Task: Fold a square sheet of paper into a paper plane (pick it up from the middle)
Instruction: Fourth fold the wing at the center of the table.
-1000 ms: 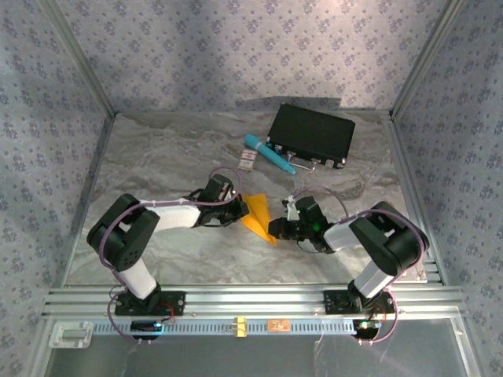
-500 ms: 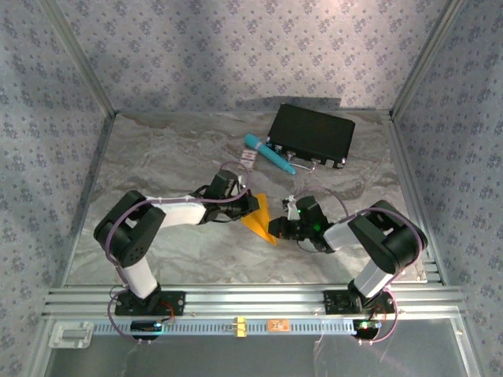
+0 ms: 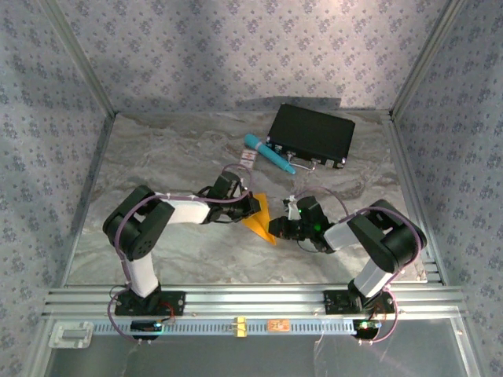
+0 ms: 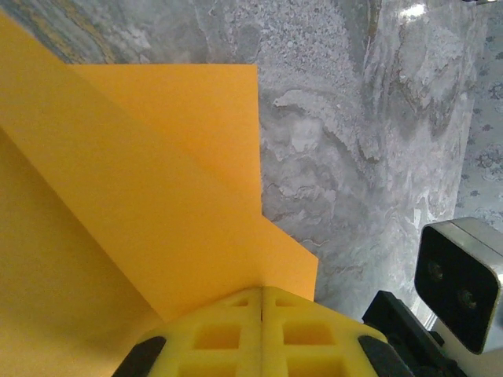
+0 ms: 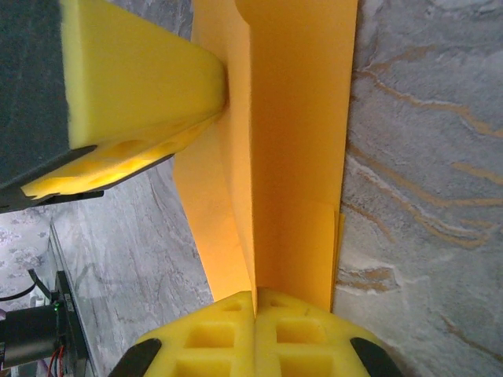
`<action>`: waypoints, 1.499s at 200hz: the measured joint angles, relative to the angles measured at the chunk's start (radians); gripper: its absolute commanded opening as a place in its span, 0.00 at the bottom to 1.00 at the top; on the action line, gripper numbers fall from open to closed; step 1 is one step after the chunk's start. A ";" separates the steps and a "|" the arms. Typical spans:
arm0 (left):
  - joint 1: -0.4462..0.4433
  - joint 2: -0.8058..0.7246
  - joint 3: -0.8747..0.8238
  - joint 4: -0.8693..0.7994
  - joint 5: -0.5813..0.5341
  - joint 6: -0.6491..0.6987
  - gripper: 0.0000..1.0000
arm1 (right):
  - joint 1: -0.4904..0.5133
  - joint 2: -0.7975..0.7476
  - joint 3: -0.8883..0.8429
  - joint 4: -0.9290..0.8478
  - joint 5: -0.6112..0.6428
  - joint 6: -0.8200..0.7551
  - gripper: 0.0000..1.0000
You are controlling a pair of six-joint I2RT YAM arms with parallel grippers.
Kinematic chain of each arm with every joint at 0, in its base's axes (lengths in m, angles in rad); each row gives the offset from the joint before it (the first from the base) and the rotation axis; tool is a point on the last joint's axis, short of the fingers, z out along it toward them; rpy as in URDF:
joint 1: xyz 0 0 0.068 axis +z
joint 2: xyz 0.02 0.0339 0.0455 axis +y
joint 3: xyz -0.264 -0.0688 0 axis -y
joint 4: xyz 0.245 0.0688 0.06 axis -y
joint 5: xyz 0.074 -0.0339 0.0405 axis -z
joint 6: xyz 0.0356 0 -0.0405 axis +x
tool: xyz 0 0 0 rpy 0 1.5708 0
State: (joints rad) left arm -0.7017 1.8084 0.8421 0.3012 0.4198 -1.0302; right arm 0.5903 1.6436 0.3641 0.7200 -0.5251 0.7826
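Looking down from above, you find the folded sheet of paper [image 3: 258, 214] lying near the middle of the table [image 3: 157, 149], well away from every edge. The left gripper [image 3: 250, 206] meets it from the left side and the right gripper [image 3: 277, 229] from the near right. Each has its jaws pressed together with the tips on the orange sheet. In the right wrist view a long crease runs into the seam of the closed fingers [image 5: 212, 338]; you cannot tell whether paper is nipped there. Toward the far right corner, well apart from the sheet, lie a black case [image 3: 310, 135], a teal pen [image 3: 269, 152] just beside it, and a small white-and-red card [image 3: 248, 159] near the pen.
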 measured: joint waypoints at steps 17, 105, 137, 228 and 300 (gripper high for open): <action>-0.001 0.008 0.003 0.005 0.000 -0.003 0.05 | 0.000 0.000 0.000 -0.001 -0.002 0.001 0.00; -0.002 0.047 0.029 0.010 -0.002 -0.003 0.05 | -0.007 0.000 0.003 -0.009 -0.007 0.014 0.00; -0.002 0.047 0.031 0.009 -0.005 -0.003 0.04 | -0.008 0.002 0.008 -0.020 -0.014 0.015 0.00; -0.002 0.072 0.052 -0.013 -0.016 -0.003 0.05 | -0.015 0.006 0.020 -0.041 -0.031 0.015 0.00; -0.002 0.088 0.069 -0.029 -0.016 0.001 0.04 | -0.017 0.009 0.026 -0.048 -0.039 0.015 0.01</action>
State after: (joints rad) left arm -0.7040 1.8961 0.9115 0.2726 0.4034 -1.0290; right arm 0.5732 1.6524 0.3897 0.6716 -0.5644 0.7975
